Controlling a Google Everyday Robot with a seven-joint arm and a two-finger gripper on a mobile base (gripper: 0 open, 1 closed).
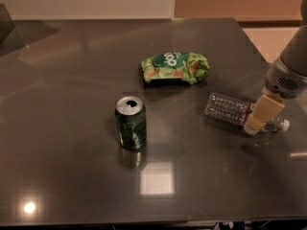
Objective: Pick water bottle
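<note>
Dark and glossy, the table (57,128) is spread across the whole view, with lamp glare reflected in its surface. A green drink can (130,122) is stood upright left of the middle and is taken as the reference for everything else. Behind the can and to its right, a green snack bag (175,67) is laid flat. Further right of the can, and about level with it, the water bottle (225,108) is laid on its side, with its ribbed clear body turned toward the can and its white cap (285,125) pointed away from it. The gripper (256,123) is placed farthest right of the can, lowered over the labelled end of the bottle near the neck. Whether it is closed on the bottle or merely set against it cannot be told.

The bottle is judged to be light, thin-walled and easily dented, and it is likely to roll on the slick table if nudged sideways. A hold across the ribbed body or the label band is judged safest, since the ribs offer grip, while the tapered neck is likely to slip.
</note>
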